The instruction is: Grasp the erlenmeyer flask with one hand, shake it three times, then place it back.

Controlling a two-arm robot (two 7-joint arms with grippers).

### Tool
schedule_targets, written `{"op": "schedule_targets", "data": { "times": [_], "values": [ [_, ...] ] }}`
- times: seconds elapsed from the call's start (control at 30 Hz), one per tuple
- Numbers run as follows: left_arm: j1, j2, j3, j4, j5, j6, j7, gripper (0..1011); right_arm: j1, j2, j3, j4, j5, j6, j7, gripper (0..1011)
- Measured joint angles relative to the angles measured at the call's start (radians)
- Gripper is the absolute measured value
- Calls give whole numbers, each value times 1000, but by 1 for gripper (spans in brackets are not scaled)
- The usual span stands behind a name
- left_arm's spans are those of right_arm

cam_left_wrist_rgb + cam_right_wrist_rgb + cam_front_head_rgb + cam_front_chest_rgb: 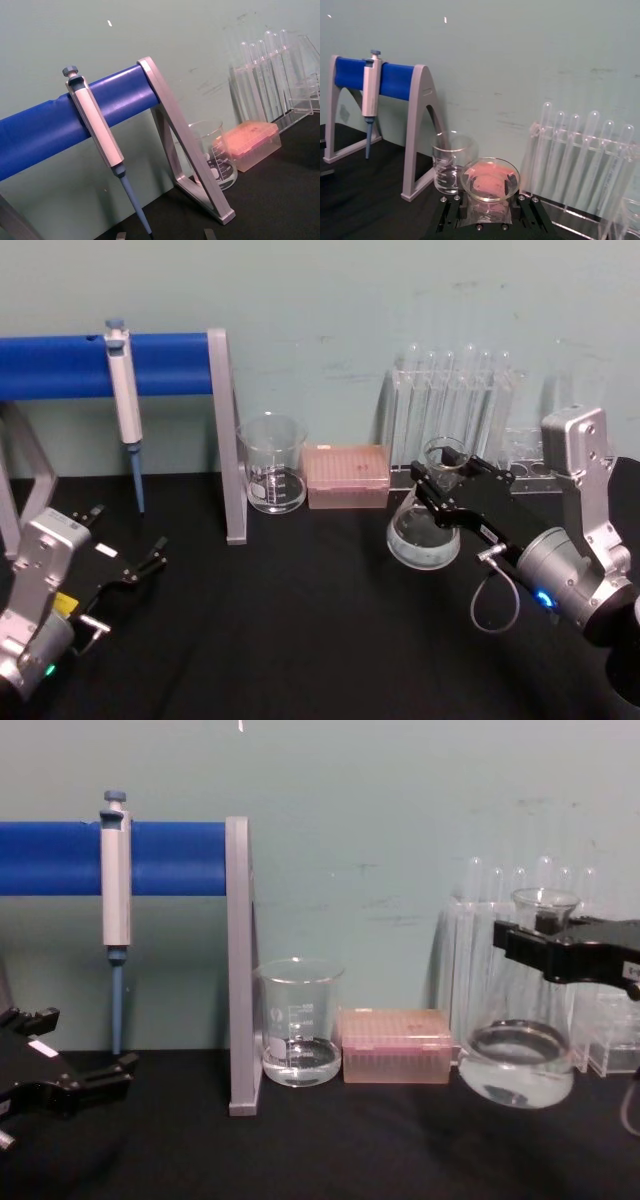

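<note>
The erlenmeyer flask [424, 531], clear glass with a wide cone and flared rim, hangs tilted at right, in front of the test tubes [455, 400]. The right gripper [441, 474] is clamped on its neck. The chest view shows its round base clear of the black table [330, 1150]; the right wrist view shows its open mouth between the flat black jaws. Left of it stand a pink tip box [346, 476] and a beaker [272, 466]. The left gripper [130, 536] rests near left, spread and empty.

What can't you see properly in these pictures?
- Chest view: the right gripper hides the neck of the erlenmeyer flask.
- Chest view: the markings on the beaker are too small to read.
- Right wrist view: the test tube rack is cut off by the right edge.
</note>
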Motion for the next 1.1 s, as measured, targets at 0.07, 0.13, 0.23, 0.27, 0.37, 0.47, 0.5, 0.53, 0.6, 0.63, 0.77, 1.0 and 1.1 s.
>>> {"op": "schedule_targets", "data": {
  "times": [0.07, 0.13, 0.23, 0.27, 0.37, 0.47, 0.5, 0.53, 0.6, 0.63, 0.77, 1.0, 1.1],
  "values": [
    [0, 0, 0, 0, 0, 0, 0, 1001, -2, -2, 4, -1, -4, 2, -2, 456],
    [0, 0, 0, 0, 0, 0, 0, 1001, -5, -6, 9, -2, -9, 3, -3, 457],
    [0, 0, 0, 0, 0, 0, 0, 1001, -7, -11, 15, -3, -14, 5, -3, 456],
    [0, 0, 0, 0, 0, 0, 0, 1001, -7, -12, 16, -3, -15, 5, -3, 457],
    [0, 0, 0, 0, 0, 0, 0, 1000, -8, -16, 19, -3, -19, 6, 0, 457],
    [0, 0, 0, 0, 0, 0, 0, 1001, -8, -20, 20, -3, -22, 7, 5, 457],
    [0, 0, 0, 0, 0, 0, 0, 1001, -9, -21, 20, -3, -23, 7, 6, 457],
    [0, 0, 0, 0, 0, 0, 0, 1001, -8, -22, 20, -2, -24, 8, 8, 457],
    [0, 0, 0, 0, 0, 0, 0, 1001, -7, -23, 19, -1, -25, 9, 13, 457],
    [0, 0, 0, 0, 0, 0, 0, 1001, -7, -24, 19, -1, -25, 9, 15, 456],
    [0, 0, 0, 0, 0, 0, 0, 1001, 1, -28, 8, 5, -27, 9, 32, 456],
    [0, 0, 0, 0, 0, 0, 0, 1001, 18, -31, -17, 15, -23, 8, 65, 457],
    [0, 0, 0, 0, 0, 0, 0, 1001, 26, -32, -31, 20, -18, 8, 79, 457]
  ]
}}
